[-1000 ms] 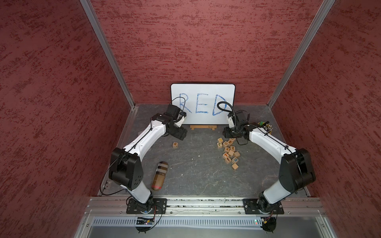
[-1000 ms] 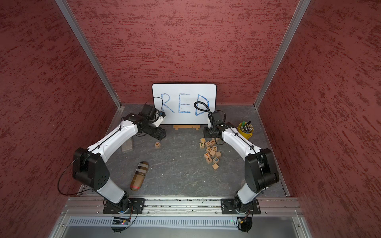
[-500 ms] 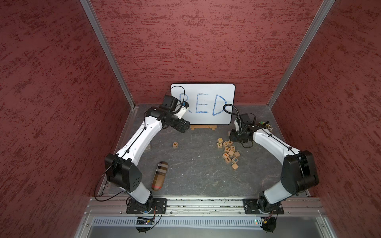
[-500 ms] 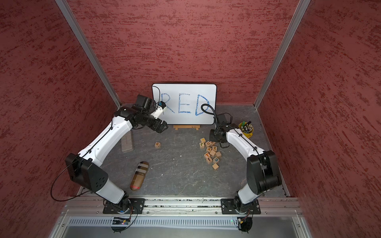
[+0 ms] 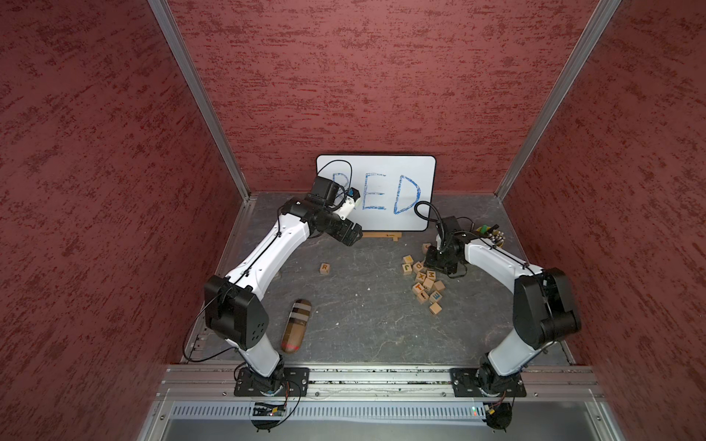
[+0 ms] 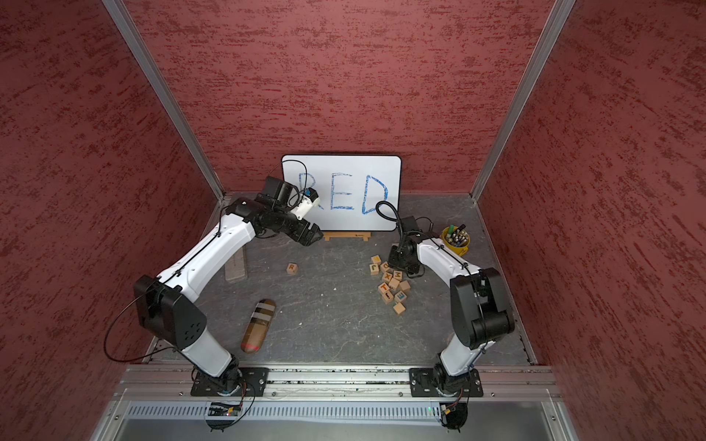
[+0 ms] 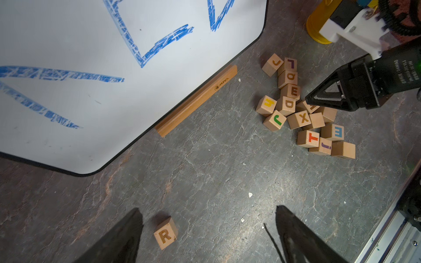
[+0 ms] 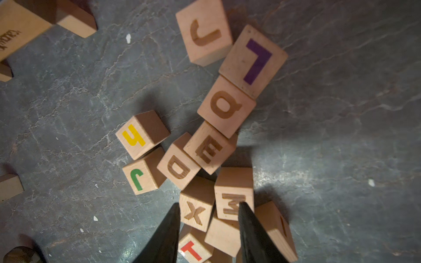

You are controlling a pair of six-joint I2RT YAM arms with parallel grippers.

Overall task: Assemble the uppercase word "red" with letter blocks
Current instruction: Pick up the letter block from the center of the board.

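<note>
The R block (image 5: 324,268) (image 6: 292,268) lies alone on the grey floor, its R face up. My left gripper (image 5: 349,235) (image 6: 311,235) hangs open above and behind it; in the left wrist view the R block (image 7: 165,232) sits on the floor near one finger of the wide gap (image 7: 208,211). Several letter blocks form a pile (image 5: 422,280) at the right. My right gripper (image 8: 209,205) hovers low over this pile, jaws partly open, X and M blocks beneath its tips. The dark E block (image 8: 209,148) and D block (image 8: 178,167) touch each other just ahead.
A whiteboard (image 5: 376,191) with blue "RED" leans on the back wall in a wooden stand (image 5: 382,235). A yellow cup of pens (image 6: 454,240) stands behind the right arm. A brown striped object (image 5: 296,324) and a wooden slab (image 6: 237,263) lie at the left. A blue-E cube (image 7: 335,132) is in the pile.
My left gripper has lifted away from the R block toward the whiteboard and opened a bit wider. My right gripper has moved down over the pile of blocks.
</note>
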